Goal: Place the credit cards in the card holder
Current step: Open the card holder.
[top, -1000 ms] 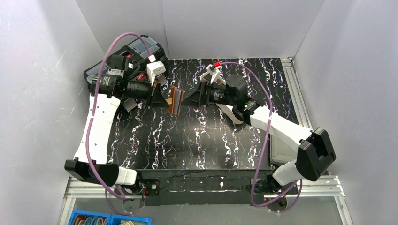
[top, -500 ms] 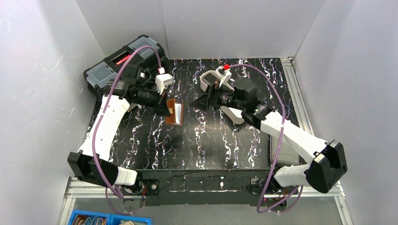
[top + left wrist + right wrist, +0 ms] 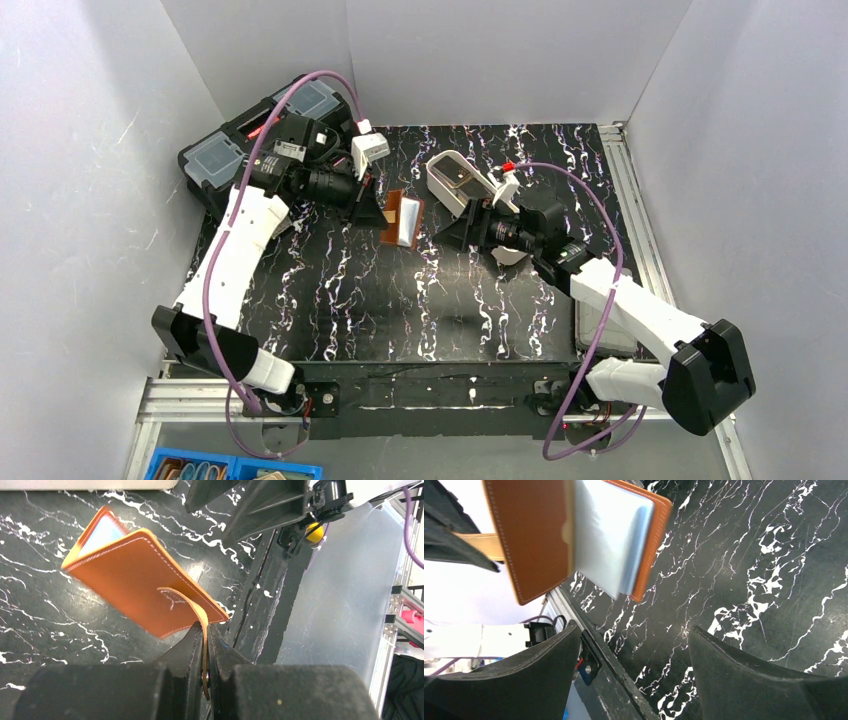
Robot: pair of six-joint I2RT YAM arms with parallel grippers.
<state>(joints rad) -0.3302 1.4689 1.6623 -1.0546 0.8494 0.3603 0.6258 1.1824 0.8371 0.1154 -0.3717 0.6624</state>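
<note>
Nearest the arm bases, the right gripper (image 3: 634,630) stands spread wide and empty, its fingers aimed at the card holder (image 3: 405,220). The holder hangs over the middle of the table (image 3: 400,310), seemingly clear of it, by its strap (image 3: 192,607), which the left gripper (image 3: 205,630) pinches tight. It gapes, blue-grey lining (image 3: 609,545) showing, and no credit cards show inside it or in either gripper (so loading looks hardly begun). Beyond, a white tray (image 3: 445,170) holds something I cannot identify; farthest stands the black toolbox (image 3: 225,150).
</note>
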